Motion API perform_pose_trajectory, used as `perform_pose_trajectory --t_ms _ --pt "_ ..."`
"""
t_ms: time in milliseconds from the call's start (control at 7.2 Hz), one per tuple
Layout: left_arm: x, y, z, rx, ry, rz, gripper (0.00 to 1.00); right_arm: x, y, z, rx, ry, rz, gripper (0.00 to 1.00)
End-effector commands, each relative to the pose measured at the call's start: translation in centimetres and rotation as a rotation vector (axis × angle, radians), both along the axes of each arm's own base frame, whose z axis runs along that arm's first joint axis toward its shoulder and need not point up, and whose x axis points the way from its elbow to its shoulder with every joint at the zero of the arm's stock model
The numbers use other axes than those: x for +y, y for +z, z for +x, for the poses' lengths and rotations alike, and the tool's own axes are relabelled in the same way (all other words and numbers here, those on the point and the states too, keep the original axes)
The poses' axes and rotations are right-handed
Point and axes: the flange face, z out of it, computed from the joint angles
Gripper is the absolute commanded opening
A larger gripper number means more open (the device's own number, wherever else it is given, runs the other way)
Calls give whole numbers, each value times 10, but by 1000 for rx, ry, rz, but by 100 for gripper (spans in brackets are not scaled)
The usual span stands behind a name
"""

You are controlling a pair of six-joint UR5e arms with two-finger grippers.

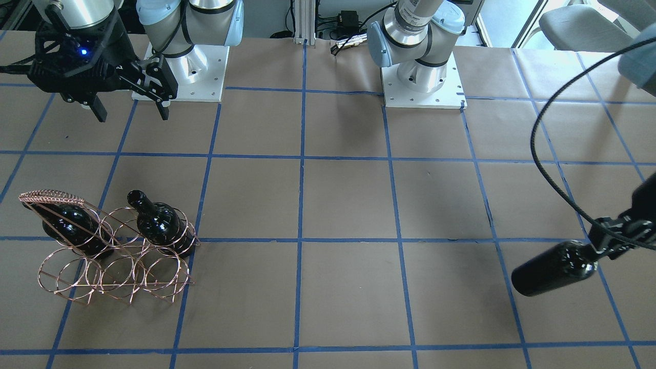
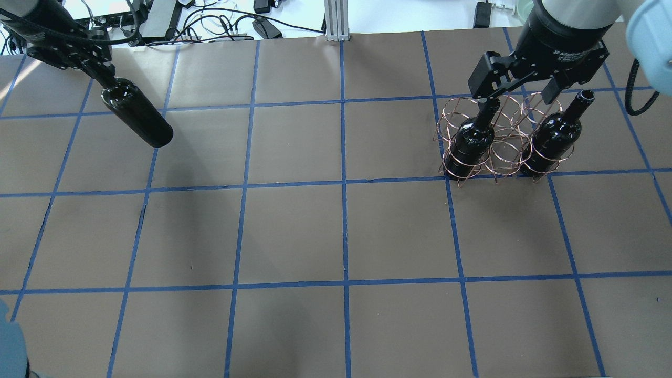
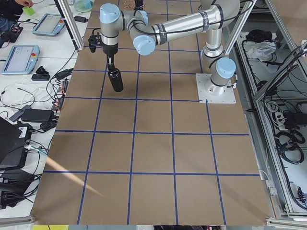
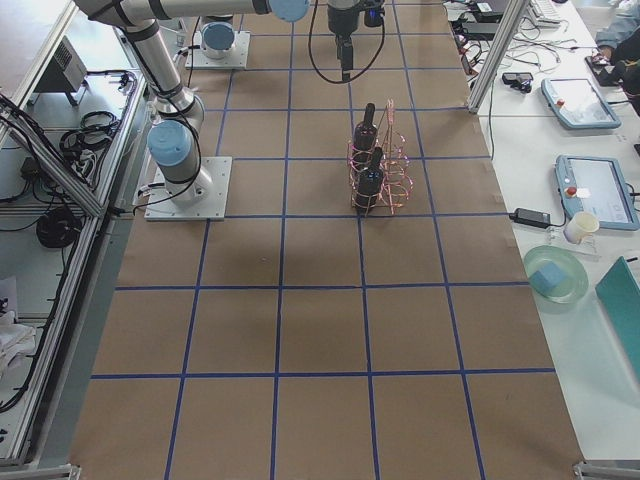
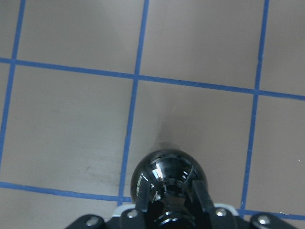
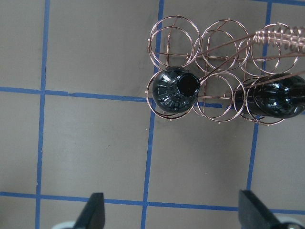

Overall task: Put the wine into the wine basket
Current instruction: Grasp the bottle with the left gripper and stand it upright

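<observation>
Brown paper covers the whole bench, ruled into large squares by blue tape lines. Both arms stand on white base plates at its back edge. On my screens the left hand is clamped on the neck of a glossy black glass wine bottle, which hangs base down over the bench's left end. The left wrist view looks straight down the bottle's shoulder past the fingers. That bottle is well apart from the copper-coloured wire wine basket, which sits on the bench towards the right end. The right hand hovers above the basket with its fingers spread wide. A second black bottle and a third black bottle stand neck-up in the two end rings of the basket's row nearer the robot. The braided handle rises at the third bottle's end. Beyond the bench edges I see side desks with cables and teach pendants.
</observation>
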Motion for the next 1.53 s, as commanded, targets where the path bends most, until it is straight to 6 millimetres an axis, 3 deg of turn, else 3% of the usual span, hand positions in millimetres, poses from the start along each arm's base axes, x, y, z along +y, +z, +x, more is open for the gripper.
perform_pose_trajectory --t_ms 0,139,556,1389 --pt "47 -1 -108 1 32 20 0 -1 -1 0 -2 -1 1 100" --pt "68 -8 -142 6 23 36 0 0 -1 1 -2 0 1 100" --pt "105 -48 -189 -76 48 -8 0 -2 -2 1 -4 0 3 100" --pt "127 -73 -206 -65 49 41 0 -2 -4 1 1 -12 7 100"
